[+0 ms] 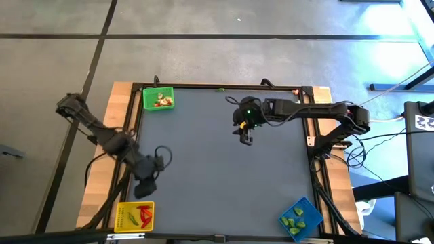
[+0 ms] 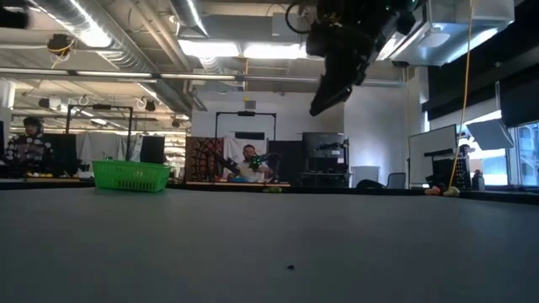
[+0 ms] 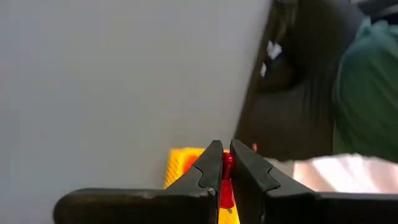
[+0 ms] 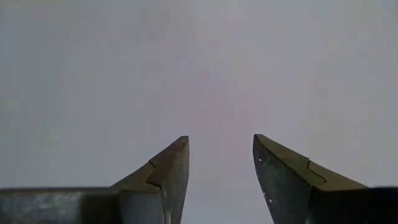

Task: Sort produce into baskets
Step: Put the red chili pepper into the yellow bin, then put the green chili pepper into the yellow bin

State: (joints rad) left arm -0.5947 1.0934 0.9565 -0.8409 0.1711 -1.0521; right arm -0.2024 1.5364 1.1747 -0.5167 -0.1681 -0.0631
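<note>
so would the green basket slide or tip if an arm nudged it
The green basket would likely slide rather than tip: in the low view it sits low and wide, flat on the table. It is probably light, since its walls are open mesh and only a few small pieces lie inside. It sits at the table's edge, so a push outward might send it off.

Fingers: two dark fingers [image 4: 168, 180], tips apart, nothing between them
Gripper: right gripper [image 4: 221, 142], open gap at the tips
Surface: plain grey table [image 4: 199, 62] fills everything past the fingers
Objects: nothing else shows on the table here
</note>
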